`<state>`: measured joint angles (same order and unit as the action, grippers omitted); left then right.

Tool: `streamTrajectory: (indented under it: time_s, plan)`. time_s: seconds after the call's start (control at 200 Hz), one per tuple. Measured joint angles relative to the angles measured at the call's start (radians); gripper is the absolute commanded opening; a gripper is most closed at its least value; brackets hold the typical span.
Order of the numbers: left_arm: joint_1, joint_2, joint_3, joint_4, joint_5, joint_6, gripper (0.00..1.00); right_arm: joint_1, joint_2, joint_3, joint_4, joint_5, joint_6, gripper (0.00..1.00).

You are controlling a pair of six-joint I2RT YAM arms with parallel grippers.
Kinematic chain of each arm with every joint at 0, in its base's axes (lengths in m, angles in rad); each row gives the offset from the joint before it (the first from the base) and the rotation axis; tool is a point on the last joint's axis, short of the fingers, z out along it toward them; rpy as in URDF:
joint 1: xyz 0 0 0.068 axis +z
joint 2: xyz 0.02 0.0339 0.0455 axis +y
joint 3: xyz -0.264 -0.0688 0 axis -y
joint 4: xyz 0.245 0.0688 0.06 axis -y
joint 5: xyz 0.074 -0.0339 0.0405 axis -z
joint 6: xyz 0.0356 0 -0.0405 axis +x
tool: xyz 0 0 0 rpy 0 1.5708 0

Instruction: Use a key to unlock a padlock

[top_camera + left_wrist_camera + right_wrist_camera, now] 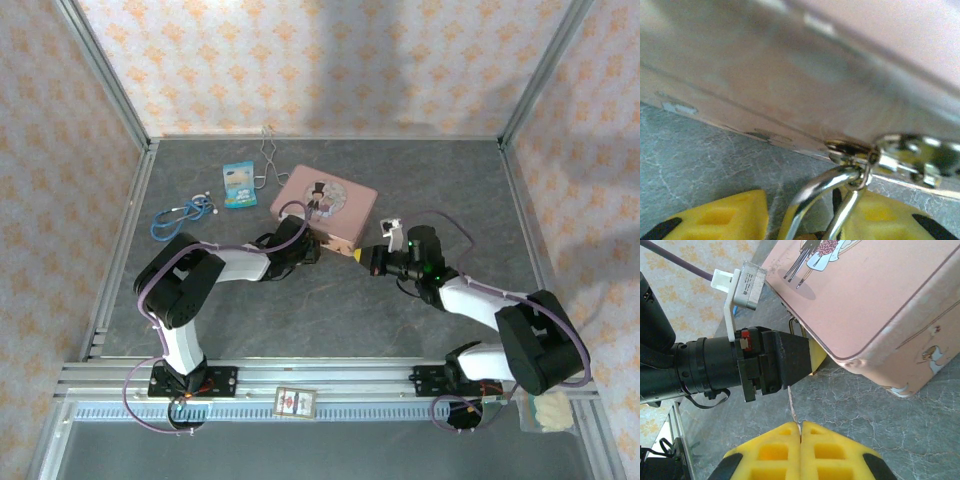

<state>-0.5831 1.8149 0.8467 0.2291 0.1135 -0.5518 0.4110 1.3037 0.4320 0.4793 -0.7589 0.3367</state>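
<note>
Our right end effector [800, 429] pinches the thin silvery key [793, 407] while, ahead, the left end effector [774, 215] is still closing around the padlock's silver shackle.

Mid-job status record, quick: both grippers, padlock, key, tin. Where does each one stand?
left gripper: at the pink tin's near side, straddling the shackle; grip unclear
padlock: silver shackle looped at the tin's clasp; body hidden
right gripper: shut, aimed toward the left gripper
key: thin silvery strip pinched between the right fingertips, sticking out ahead
</note>
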Motion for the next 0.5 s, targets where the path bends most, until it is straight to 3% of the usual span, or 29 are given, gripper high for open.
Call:
streamTrajectory:
  time_s: [0.235, 0.5]
  plan:
    - [0.011, 0.003, -0.010, 0.053, 0.034, -0.033, 0.10, 0.000, 0.000, 0.010, -0.003, 0.000, 0.002, 0.00]
    - [0.012, -0.005, -0.037, 0.148, 0.123, -0.180, 0.08, 0.000, -0.011, 0.010, -0.004, 0.000, 0.008, 0.00]
